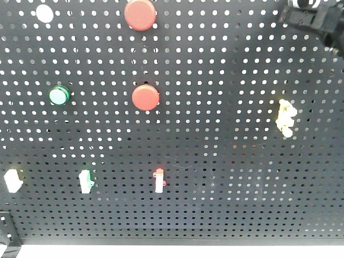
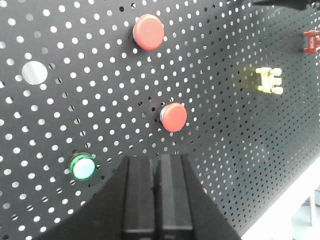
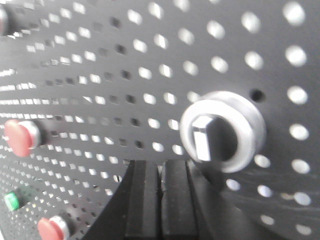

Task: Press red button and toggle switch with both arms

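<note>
While left hand (image 2: 157,162) closed, gap before red button (image 2: 173,117).

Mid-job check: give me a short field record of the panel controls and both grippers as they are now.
panel: black pegboard
red buttons: upper red button; lower red button
green button: left of the lower red button
bottom row: white toggle; green toggle; red toggle
yellow switch: right side
left gripper: shut, pointed below the lower red button, no contact visible
right gripper: shut, close beside silver rotary knob; contact cannot be told
</note>
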You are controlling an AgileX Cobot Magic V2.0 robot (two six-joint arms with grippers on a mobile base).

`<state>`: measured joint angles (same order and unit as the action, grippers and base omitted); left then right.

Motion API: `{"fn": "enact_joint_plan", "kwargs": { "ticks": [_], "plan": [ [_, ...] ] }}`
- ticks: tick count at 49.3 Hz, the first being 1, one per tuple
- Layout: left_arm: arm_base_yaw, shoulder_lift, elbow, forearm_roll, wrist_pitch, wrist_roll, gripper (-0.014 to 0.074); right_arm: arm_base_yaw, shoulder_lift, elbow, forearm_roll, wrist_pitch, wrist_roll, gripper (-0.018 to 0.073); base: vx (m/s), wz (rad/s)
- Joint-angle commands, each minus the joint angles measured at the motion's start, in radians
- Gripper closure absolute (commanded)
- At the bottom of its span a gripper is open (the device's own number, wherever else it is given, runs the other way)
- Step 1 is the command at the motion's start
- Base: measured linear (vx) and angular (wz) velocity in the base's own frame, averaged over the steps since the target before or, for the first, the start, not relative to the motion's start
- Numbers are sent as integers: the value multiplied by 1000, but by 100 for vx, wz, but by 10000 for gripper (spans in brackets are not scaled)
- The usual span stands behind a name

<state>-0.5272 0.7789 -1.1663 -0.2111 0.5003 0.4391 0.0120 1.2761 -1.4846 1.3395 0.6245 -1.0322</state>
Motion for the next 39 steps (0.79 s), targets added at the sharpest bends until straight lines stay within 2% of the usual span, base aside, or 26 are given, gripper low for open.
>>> {"fn": "enact_joint_plan", "kwargs": {
  "ticks": [1, 9, 24, 39],
  "plan": [
    [-2, -3, -22, -10, -81, -14, 595, -4, -22, -32, 51, -75, -16, 562, 0, 0],
    [-2, -3, -22, -10, -80, -13, 595, -4, -22, -32, 19, -118, -16, 562, 0, 0],
    [-2, -3, -22, -9, -79, -13, 595, -4, -22, -32, -128, -184, 0, 562, 0, 0],
    [-2, -3, -22, 11, -79, -13, 595, -4, -25, -32, -129, -216, 0, 562, 0, 0]
  ]
}}
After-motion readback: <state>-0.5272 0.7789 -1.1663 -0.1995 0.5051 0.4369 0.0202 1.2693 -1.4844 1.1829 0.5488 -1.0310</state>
